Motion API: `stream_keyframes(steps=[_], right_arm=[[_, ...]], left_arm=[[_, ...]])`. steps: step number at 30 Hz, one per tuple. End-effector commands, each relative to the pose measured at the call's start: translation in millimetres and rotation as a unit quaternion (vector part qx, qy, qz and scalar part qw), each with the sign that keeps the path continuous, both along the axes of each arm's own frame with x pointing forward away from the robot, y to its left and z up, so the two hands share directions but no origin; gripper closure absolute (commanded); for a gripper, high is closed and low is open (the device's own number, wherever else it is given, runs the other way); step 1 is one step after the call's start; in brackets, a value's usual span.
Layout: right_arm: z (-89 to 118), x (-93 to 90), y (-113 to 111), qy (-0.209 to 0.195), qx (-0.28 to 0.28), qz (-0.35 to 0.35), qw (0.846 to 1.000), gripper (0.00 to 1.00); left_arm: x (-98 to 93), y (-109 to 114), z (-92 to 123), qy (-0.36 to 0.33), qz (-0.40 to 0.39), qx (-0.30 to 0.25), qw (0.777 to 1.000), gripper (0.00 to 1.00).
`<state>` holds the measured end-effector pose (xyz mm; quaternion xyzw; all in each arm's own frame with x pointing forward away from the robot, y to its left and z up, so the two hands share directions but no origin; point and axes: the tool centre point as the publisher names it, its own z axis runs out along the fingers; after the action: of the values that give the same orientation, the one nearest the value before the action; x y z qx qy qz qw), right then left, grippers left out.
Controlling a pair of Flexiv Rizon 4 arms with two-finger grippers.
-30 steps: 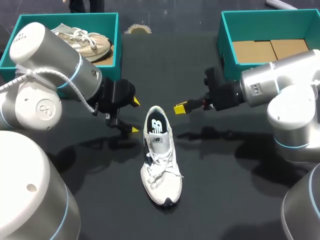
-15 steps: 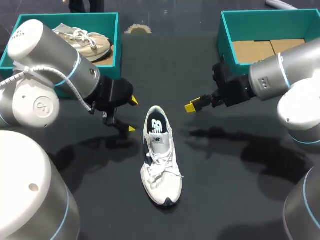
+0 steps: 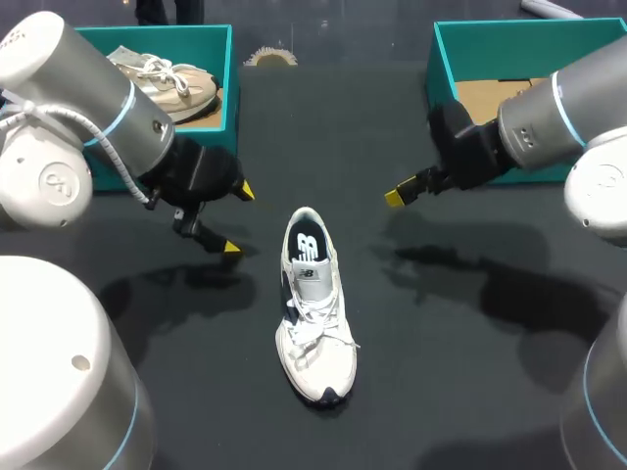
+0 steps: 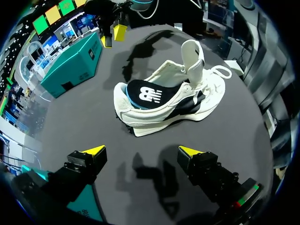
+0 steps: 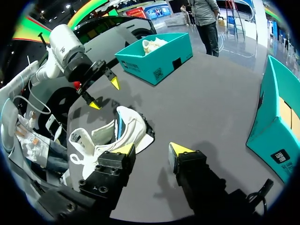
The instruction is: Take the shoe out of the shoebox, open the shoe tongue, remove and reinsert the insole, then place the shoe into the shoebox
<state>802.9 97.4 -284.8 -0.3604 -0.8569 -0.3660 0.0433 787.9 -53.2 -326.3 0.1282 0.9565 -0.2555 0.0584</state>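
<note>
A white sneaker (image 3: pixel 312 313) lies in the middle of the black table, heel toward the far side and toe toward me. Its tongue stands up, and a dark insole with a white logo (image 4: pixel 146 93) lies inside. My left gripper (image 3: pixel 238 219) hangs open just left of the heel, apart from the shoe; in its own view the sneaker (image 4: pixel 168 101) lies ahead of the open fingers (image 4: pixel 142 151). My right gripper (image 3: pixel 397 197) is off to the heel's right, open with nothing in it (image 5: pixel 152 149). The sneaker (image 5: pixel 105 133) lies beside its fingers.
A teal shoebox (image 3: pixel 217 44) at the far left holds a beige shoe (image 3: pixel 162 83). A second teal shoebox (image 3: pixel 443 69) at the far right shows only its cardboard floor (image 3: pixel 529 96), close behind my right wrist. Bare table surrounds the sneaker.
Both grippers have drawn back from the shoe's heel: the left one to the left, the right one to the right toward the far-right box. The shoe has stayed put.
</note>
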Motion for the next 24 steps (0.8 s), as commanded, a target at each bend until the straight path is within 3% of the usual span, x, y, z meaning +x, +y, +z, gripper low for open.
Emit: stream_keyframes(steps=[1, 12, 15, 21, 22, 24], right_arm=[[13, -1.7, -2, 0.016, -0.063, -0.007, 0.998, 0.53], [24, 4.6, -4, 0.025, -0.121, -0.036, 0.992, 0.56], [25, 6.9, -3, 0.029, -0.132, -0.043, 0.99, 0.6], [34, 8.7, 1, 0.026, -0.175, -0.069, 0.982, 0.82], [37, 8.7, 2, 0.026, -0.192, -0.085, 0.977, 0.95], [40, 8.9, 3, 0.027, -0.213, -0.099, 0.972, 1.0]], left_arm=[[0.3, 18, 9, 0.002, -0.024, -0.002, 1.0, 0.0], [4.4, 62, 32, -0.003, -0.067, 0.017, 0.998, 0.0], [4.0, 68, 33, 0.001, -0.072, 0.028, 0.997, 0.0], [8.0, 79, 34, 0.006, -0.069, 0.028, 0.997, 0.0], [9.7, 82, 34, 0.009, -0.067, 0.033, 0.997, 0.0], [11.8, 86, 35, 0.009, -0.067, 0.034, 0.997, 0.0]])
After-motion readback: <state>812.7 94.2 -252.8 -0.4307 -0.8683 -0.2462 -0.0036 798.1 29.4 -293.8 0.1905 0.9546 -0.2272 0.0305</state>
